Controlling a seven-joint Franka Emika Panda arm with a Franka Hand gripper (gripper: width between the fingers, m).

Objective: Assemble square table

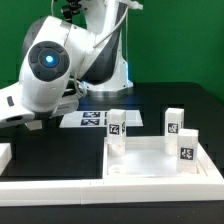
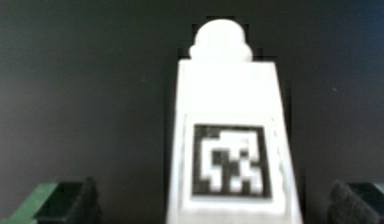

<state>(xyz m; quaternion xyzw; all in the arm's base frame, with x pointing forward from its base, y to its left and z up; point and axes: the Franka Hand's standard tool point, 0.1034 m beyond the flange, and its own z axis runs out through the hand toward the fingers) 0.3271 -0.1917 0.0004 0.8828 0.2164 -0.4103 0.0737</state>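
Note:
The white square slab (image 1: 150,162) with a raised rim lies at the exterior view's right. Three white tagged block legs stand upright at its corners (image 1: 117,128) (image 1: 173,122) (image 1: 187,150). The arm reaches down to the exterior view's left, where my gripper (image 1: 27,120) is low near the black table and partly cut off. In the wrist view a further white leg (image 2: 230,110) with a black-and-white tag and a rounded peg end lies on the black table. It sits between my two dark fingertips (image 2: 64,200), with gaps on both sides. My gripper (image 2: 214,205) is open.
The marker board (image 1: 90,120) lies flat behind the slab, near the robot base. A long white border rail (image 1: 60,186) runs along the front, with another white piece at the exterior view's left edge (image 1: 5,155). A green wall stands behind.

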